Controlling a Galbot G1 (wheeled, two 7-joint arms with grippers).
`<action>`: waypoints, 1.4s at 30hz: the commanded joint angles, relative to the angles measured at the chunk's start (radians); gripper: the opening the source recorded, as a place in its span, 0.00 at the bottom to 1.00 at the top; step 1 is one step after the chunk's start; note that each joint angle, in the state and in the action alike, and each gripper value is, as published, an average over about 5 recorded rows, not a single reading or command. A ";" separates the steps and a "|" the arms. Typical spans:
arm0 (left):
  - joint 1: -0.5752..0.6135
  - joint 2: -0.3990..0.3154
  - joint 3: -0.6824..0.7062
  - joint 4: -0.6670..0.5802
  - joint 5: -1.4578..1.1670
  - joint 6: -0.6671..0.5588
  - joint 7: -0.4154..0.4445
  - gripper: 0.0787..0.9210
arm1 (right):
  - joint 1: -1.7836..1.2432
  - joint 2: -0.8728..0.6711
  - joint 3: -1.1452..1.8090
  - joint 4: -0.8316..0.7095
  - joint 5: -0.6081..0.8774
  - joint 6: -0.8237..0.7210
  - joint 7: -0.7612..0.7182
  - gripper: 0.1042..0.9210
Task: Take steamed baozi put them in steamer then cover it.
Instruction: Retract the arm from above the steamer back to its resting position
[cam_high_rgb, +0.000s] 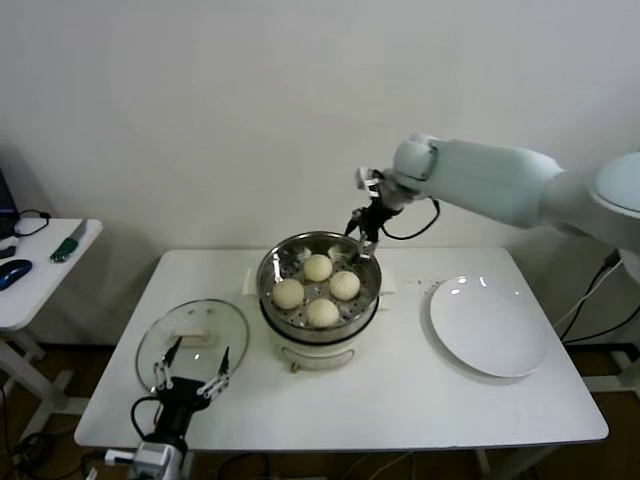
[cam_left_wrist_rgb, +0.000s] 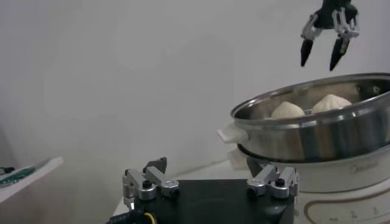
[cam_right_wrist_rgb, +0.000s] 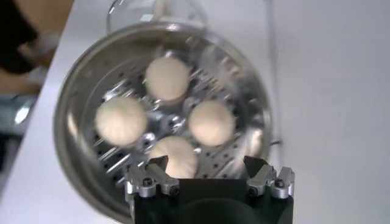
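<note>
Several cream-white steamed baozi (cam_high_rgb: 318, 267) (cam_right_wrist_rgb: 166, 78) lie inside the shiny steamer (cam_high_rgb: 268, 272) (cam_right_wrist_rgb: 68, 122) at the table's middle. Open and empty, my right gripper (cam_high_rgb: 365, 232) (cam_right_wrist_rgb: 206, 163) hangs just above the steamer's far rim, with one baozi (cam_right_wrist_rgb: 175, 155) right below it. The glass cover (cam_high_rgb: 190, 335) lies flat on the table to the left of the steamer. My left gripper (cam_high_rgb: 192, 375) (cam_left_wrist_rgb: 206, 167) stands open over the cover's near edge, holding nothing. Farther off in the left wrist view are the steamer (cam_left_wrist_rgb: 317, 131) and the right gripper (cam_left_wrist_rgb: 322, 58) above it.
A flat white plate (cam_high_rgb: 488, 325) lies on the table to the right of the steamer. A small white side table (cam_high_rgb: 45, 265) with a few items stands at the far left. A wall runs behind the table.
</note>
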 joint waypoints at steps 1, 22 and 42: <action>-0.018 -0.002 0.006 0.017 0.079 0.006 -0.011 0.88 | -0.171 -0.407 0.312 0.249 0.066 0.218 0.383 0.88; -0.049 -0.025 -0.006 0.016 0.357 0.075 -0.040 0.88 | -1.456 -0.522 1.728 0.569 -0.136 0.319 0.849 0.88; -0.049 -0.009 -0.026 0.033 0.935 0.099 -0.032 0.88 | -2.072 -0.185 2.328 0.736 -0.345 0.239 0.786 0.88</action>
